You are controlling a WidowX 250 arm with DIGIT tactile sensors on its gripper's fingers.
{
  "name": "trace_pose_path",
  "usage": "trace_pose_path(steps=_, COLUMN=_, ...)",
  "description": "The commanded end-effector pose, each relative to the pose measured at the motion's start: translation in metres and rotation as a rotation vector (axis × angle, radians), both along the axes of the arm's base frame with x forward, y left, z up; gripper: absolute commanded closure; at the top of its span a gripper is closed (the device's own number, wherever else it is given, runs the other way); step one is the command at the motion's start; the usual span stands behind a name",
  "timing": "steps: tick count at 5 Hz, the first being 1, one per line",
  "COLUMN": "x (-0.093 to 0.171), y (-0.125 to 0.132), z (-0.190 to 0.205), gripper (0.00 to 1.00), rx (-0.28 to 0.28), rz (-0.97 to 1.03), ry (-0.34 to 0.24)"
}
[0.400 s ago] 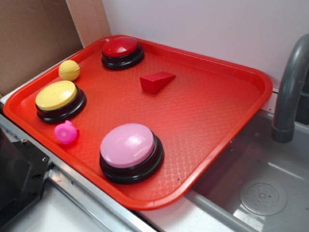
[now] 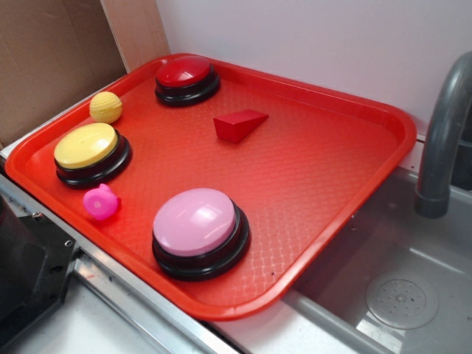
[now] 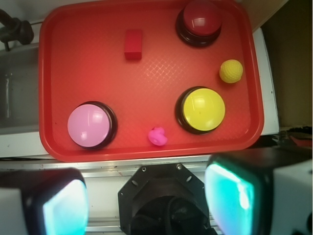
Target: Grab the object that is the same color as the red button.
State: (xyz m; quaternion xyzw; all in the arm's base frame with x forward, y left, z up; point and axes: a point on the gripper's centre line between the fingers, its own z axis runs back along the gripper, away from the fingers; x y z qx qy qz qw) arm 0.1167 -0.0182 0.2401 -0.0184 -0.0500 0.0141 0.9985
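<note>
The small red wedge block (image 2: 239, 125) lies on the red tray (image 2: 332, 177), toward its far middle, to the right of the red button (image 2: 186, 77) at the far corner. In the wrist view the wedge (image 3: 133, 44) is at the upper middle and the red button (image 3: 199, 20) at the upper right. My gripper (image 3: 146, 200) is open and empty, high above the robot base, off the tray's near edge; its two cyan-padded fingers (image 3: 230, 193) frame the bottom of the wrist view. The gripper itself does not show in the exterior view.
A yellow-domed button (image 2: 90, 151), a pink-domed button (image 2: 198, 230), a yellow ball (image 2: 105, 107) and a small pink toy (image 2: 100, 202) also sit on the tray. A grey faucet (image 2: 442, 140) and sink basin (image 2: 402, 299) are at the right. The black robot base (image 3: 166, 200) lies below the gripper.
</note>
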Motion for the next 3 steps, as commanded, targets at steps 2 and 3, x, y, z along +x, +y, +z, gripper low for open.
trace_pose_path(steps=2, x=0.116, y=0.016, z=-0.022, gripper=0.00, rx=0.051, rz=0.125, ry=0.151)
trace_pose_path(steps=3, x=0.160, y=0.029, z=-0.076, gripper=0.00, rx=0.059, rz=0.184, ry=0.247)
